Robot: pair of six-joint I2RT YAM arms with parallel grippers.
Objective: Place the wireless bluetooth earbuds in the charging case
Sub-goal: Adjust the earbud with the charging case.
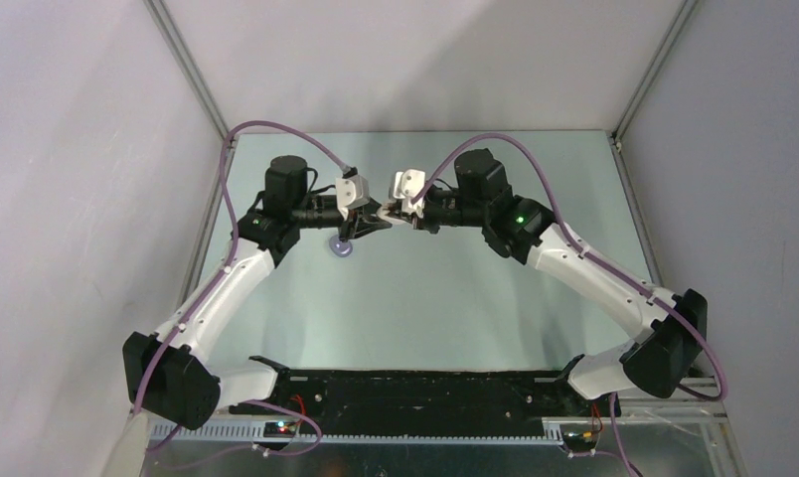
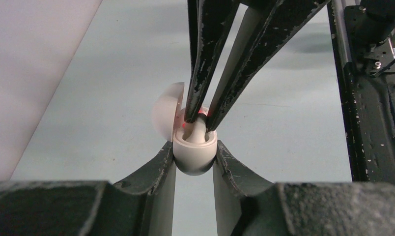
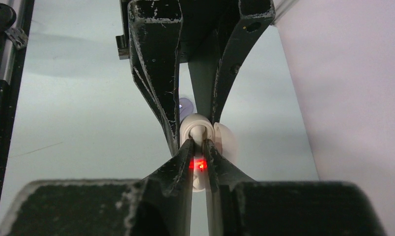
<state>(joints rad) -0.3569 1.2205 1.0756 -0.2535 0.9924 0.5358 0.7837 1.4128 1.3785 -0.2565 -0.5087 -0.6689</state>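
Note:
My left gripper (image 1: 374, 220) (image 2: 194, 150) is shut on the white charging case (image 2: 194, 158), held above the table with its lid (image 2: 165, 114) swung open to the left. My right gripper (image 1: 399, 216) (image 3: 199, 145) is shut on a white earbud (image 3: 198, 132) and its tips reach into the case's mouth (image 3: 187, 124). In the left wrist view the right gripper's fingers (image 2: 205, 73) come down from the top, with the earbud (image 2: 199, 132) inside the case's rim. A red light (image 3: 199, 165) glows between my right fingers. Only one earbud shows.
A round lilac-grey disc (image 1: 341, 249) lies on the table just below and left of the grippers; it peeks out behind the left fingers in the right wrist view (image 3: 185, 104). Metal frame rails (image 1: 212, 214) run along the table's sides. The arms' black base plate (image 1: 415, 390) sits at the near edge.

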